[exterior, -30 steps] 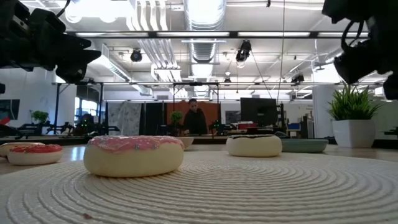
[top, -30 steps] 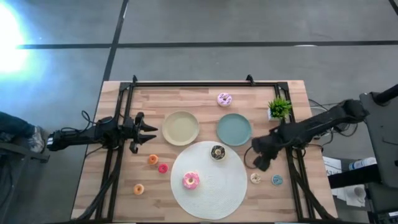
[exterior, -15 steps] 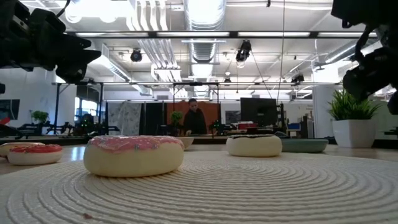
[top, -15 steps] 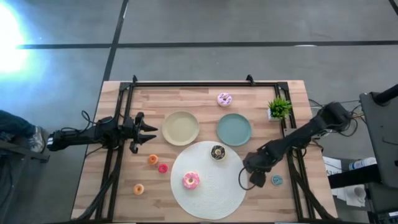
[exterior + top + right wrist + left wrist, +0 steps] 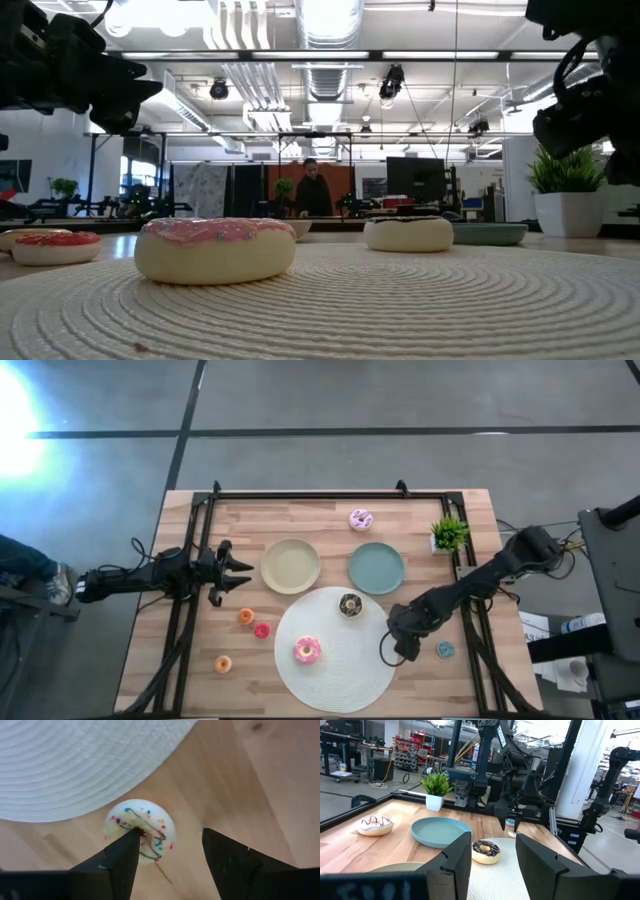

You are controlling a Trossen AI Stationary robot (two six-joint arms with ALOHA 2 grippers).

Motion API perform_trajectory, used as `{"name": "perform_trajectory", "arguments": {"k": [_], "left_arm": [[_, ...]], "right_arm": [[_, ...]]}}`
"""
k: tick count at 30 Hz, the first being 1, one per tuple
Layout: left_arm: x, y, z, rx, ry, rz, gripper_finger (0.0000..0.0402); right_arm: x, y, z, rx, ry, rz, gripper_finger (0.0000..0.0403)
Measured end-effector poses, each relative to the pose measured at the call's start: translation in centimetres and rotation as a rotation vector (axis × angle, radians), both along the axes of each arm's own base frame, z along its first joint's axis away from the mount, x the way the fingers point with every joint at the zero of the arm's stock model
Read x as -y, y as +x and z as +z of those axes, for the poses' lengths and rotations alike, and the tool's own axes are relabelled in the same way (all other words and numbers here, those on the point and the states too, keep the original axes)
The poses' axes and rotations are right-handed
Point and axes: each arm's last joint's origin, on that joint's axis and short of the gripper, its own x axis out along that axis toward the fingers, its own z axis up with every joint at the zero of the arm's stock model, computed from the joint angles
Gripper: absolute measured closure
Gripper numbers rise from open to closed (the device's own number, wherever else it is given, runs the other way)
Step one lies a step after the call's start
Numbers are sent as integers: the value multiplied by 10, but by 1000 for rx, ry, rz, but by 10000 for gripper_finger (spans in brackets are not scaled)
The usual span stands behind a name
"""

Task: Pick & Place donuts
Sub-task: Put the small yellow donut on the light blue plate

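Note:
My right gripper (image 5: 398, 647) (image 5: 171, 834) is open and points down above the cream mini donut (image 5: 141, 830), which lies flat on the wood beside the mat's edge. One fingertip is over the donut's hole and the other stands off to its side. The blue mini (image 5: 445, 650) lies just to the right. The chocolate donut (image 5: 350, 604) and the bright pink donut (image 5: 307, 650) rest on the white mat (image 5: 340, 675). The pale pink-white donut (image 5: 360, 519) is near the far edge. Two orange minis (image 5: 245, 617) (image 5: 222, 664) and a red-pink mini (image 5: 262, 630) lie on the left. My left gripper (image 5: 240, 572) (image 5: 492, 850) waits open at the left.
A beige plate (image 5: 291, 565) and a teal plate (image 5: 377, 568) sit side by side behind the mat. A small potted plant (image 5: 449, 535) stands at the far right. Black frame rails (image 5: 470, 620) run along the table's sides. A person (image 5: 313, 188) stands far off in the room.
My right gripper has moved toward the near edge and a little to the left, from beside the teal plate to above the cream mini donut, which it now covers in the high view. No donut has moved.

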Motion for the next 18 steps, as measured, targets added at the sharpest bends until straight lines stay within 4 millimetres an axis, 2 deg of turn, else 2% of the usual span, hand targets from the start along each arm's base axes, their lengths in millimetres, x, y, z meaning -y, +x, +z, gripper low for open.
{"name": "perform_trajectory", "arguments": {"k": [5, 9, 13, 16, 18], "left_arm": [[0, 0, 0, -1, 0, 1, 273], [0, 0, 0, -1, 0, 0, 273], [0, 0, 0, -2, 0, 0, 273], [0, 0, -1, -6, 0, 1, 273], [0, 0, -1, -7, -1, 0, 273]], "right_arm": [[-1, 0, -10, -46, 8, 9, 222], [-1, 1, -11, -44, 4, 33, 252], [-1, 2, -3, 21, 1, 42, 318], [3, 0, 12, 106, -28, 14, 377], [8, -2, 24, 172, -57, -47, 385]]}}
